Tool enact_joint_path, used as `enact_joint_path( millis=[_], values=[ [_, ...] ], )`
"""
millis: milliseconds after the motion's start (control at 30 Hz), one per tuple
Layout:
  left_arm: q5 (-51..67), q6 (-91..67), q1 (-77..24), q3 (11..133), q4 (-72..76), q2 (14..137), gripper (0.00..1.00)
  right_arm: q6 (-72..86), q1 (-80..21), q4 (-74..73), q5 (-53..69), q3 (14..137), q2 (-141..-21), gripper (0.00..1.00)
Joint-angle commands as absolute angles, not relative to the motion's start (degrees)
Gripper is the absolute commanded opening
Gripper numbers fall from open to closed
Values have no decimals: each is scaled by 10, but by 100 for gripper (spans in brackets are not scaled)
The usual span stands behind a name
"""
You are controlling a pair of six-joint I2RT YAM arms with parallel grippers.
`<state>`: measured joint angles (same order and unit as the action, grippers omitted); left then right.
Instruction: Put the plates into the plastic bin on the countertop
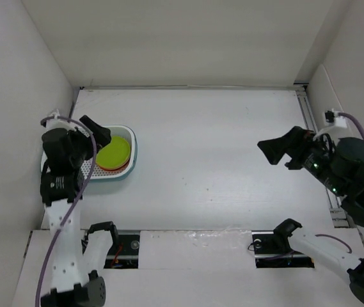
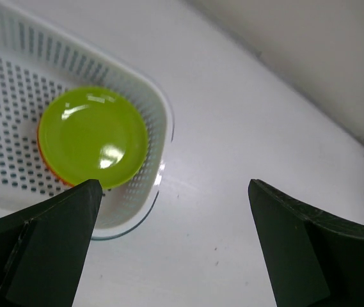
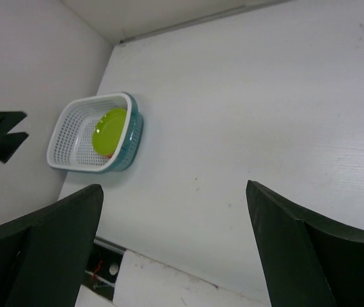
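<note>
Countertop (image 1: 220,147); bin (image 1: 132,137) seemingly against left wall (image 1: 15,96)

A white perforated plastic bin (image 1: 132,135) with a bluish rim sits at the left side of the plain white countertop (image 1: 220,147). Inside, a glossy lime green round plate (image 1: 113,152) lies flat atop an orange plate (image 1: 116,169).

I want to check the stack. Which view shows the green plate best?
Left wrist: green plate close up, orange plate beneath. Top external shows it small beside the left gripper; right wrist, tiny and distant.
</note>
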<state>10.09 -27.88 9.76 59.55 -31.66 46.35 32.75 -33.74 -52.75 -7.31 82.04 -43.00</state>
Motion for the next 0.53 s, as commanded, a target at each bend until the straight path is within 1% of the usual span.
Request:
enact_joint_path(
  millis=[0, 133, 233, 500],
  values=[
    [72, -242, 89, 635, -340, 384, 100, 319, -342, -580, -154, 874, -407, 99],
    [59, -242, 89, 635, -340, 305, 100, 319, -342, -636, -189, 924, -394, 99],
    [53, -247, 89, 635, -329, 257, 100, 314, -342, -658, -207, 933, -382, 99],
    [66, -247, 89, 636, -323, 258, 100, 307, -342, -671, -208, 927, -329, 99]
  ],
)
